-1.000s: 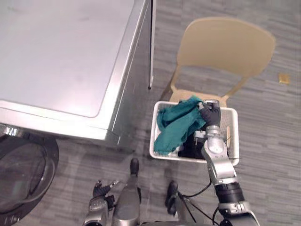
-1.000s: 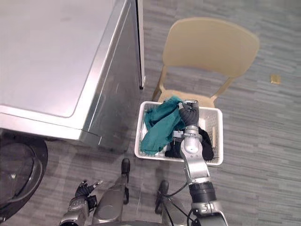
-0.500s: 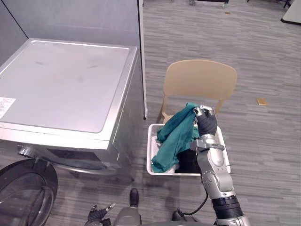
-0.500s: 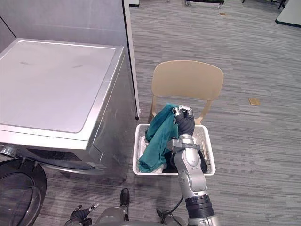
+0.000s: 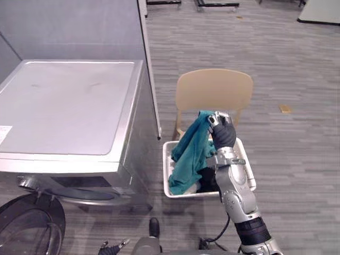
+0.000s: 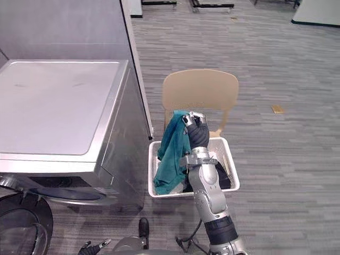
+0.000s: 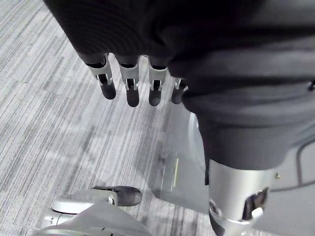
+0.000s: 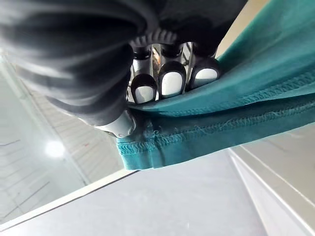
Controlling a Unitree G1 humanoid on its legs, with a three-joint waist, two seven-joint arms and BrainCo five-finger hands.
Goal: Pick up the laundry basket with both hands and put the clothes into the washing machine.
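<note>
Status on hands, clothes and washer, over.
Right hand shut on teal garment, its lower end draped in white basket. Left hand open, low, idle. Washer door open; tan chair behind basket.

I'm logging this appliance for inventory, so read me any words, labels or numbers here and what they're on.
No text can be read.
White sticker on the washing machine top, at its left edge: print too small to read.
Teal garment held in the right hand: no print shows.
Tan scrap on the floor: no print to make out.
</note>
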